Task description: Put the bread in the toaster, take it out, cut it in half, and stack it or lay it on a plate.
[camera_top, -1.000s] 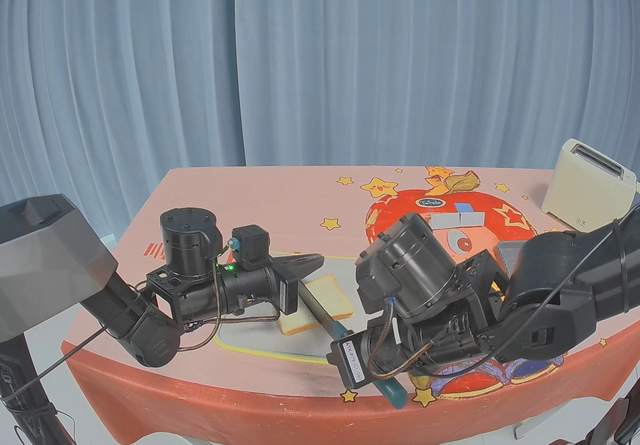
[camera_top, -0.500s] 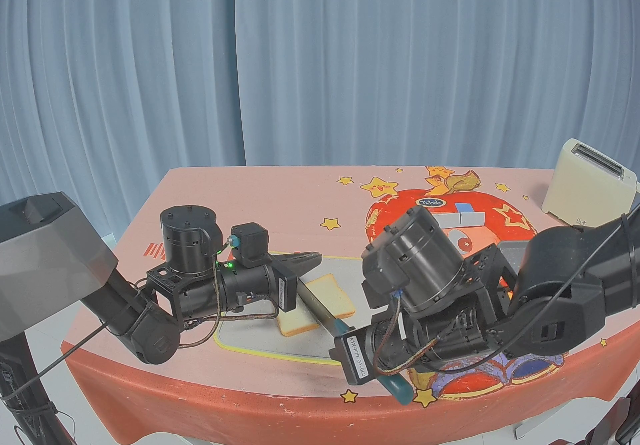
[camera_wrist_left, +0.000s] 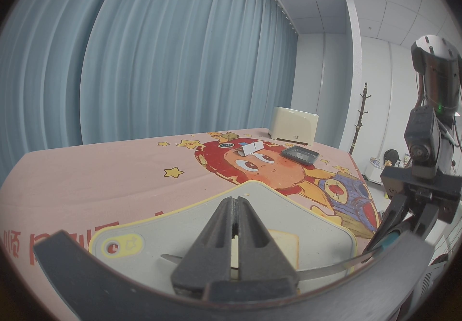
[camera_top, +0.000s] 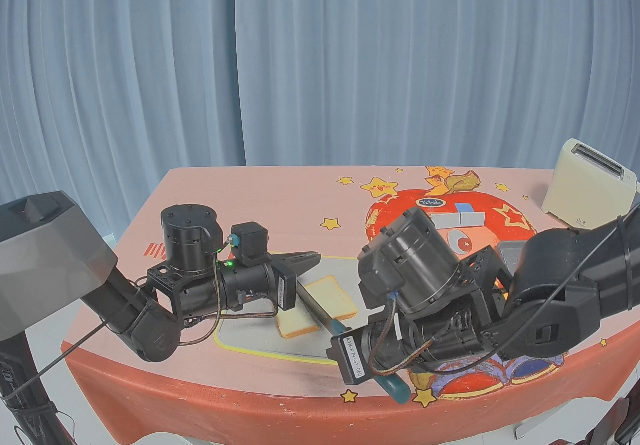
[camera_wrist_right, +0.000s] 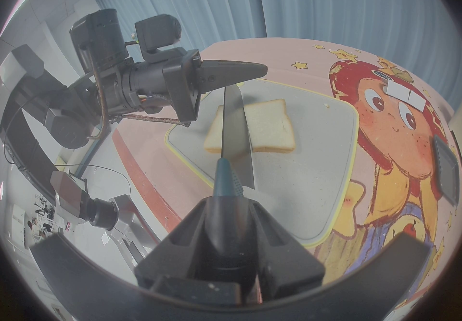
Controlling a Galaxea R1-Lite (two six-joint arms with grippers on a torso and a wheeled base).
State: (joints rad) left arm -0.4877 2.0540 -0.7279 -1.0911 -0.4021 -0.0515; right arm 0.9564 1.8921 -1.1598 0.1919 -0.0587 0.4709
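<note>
A slice of bread [camera_top: 331, 296] lies on the grey cutting board [camera_top: 253, 333] near the table's front. A knife [camera_wrist_right: 234, 134] with a teal handle crosses the slice near its middle, and bread [camera_wrist_right: 269, 127] shows on both sides of the blade. My right gripper [camera_wrist_right: 226, 194] is shut on the knife handle, at the board's near right edge. My left gripper [camera_top: 319, 259] is shut with nothing in it and hovers just over the blade's tip end at the slice's far side. From the left wrist, the blade [camera_wrist_left: 327, 269] runs under the shut fingers [camera_wrist_left: 226, 221].
A cream toaster [camera_top: 590, 185] stands at the table's far right corner. A dark tray [camera_wrist_left: 300, 154] lies in front of it, partly behind my right arm. White and blue blocks [camera_top: 457, 218] sit on the printed tablecloth. The table's far left is bare cloth.
My right wrist swung a little to the right and back left, and the knife shifted slightly over the bread. The left arm has stayed nearly still.
</note>
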